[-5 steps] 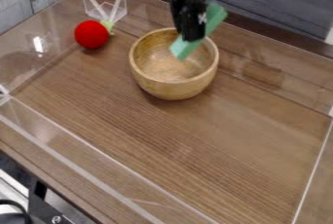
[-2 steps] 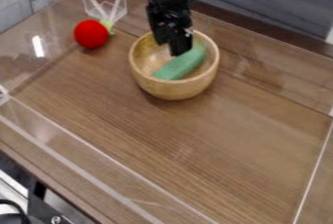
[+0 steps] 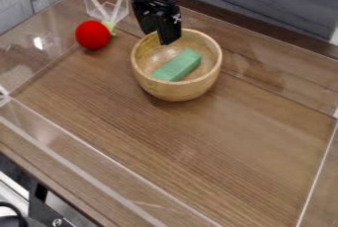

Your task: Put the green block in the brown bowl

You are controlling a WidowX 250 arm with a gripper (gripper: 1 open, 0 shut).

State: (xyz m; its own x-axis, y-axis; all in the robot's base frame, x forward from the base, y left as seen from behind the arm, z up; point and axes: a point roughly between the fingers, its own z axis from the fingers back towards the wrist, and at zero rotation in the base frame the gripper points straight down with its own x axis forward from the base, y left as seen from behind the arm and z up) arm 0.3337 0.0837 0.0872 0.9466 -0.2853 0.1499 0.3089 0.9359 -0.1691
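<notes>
The green block (image 3: 177, 67) lies flat inside the brown bowl (image 3: 176, 88), a little tilted along the bowl's floor. My black gripper (image 3: 156, 24) hangs above the bowl's far left rim, pointing down. Its fingers stand apart with nothing between them, clear of the block. The arm rises from it out of the top of the view.
A red ball (image 3: 93, 36) rests on the wooden table (image 3: 199, 152) left of the bowl, with a pale folded object (image 3: 106, 7) just behind it. Clear plastic walls (image 3: 34, 132) border the table on the left and front.
The gripper carried the green block down into the bowl, let go of it, and has moved left and up away from it. The block now lies in the bowl.
</notes>
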